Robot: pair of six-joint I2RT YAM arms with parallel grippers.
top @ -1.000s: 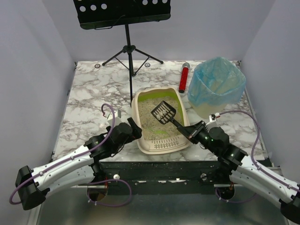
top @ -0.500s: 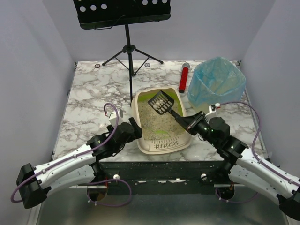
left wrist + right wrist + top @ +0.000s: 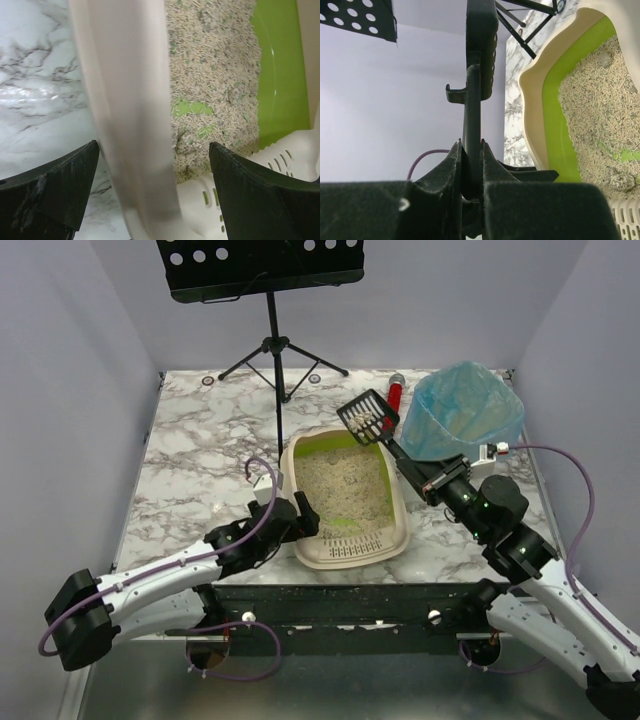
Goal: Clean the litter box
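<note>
Litter box [image 3: 340, 552]: near-centre of worktop [image 3: 190, 430], granules inside. Left fingers [image 3: 50, 190]: spread wide, straddling its left wall, gripping nothing; probably placed to steady it. Right fingers [image 3: 442, 170]: clamped on scoop [image 3: 367, 417] handle, blade with pale bits raised beside lined bin [image 3: 462, 420], apparently for dumping.

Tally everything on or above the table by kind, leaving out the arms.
Litter box: 1
Black scoop: 1
Bin lined with blue bag: 1
Red cylinder: 1
Music stand: 1
Total: 5
</note>
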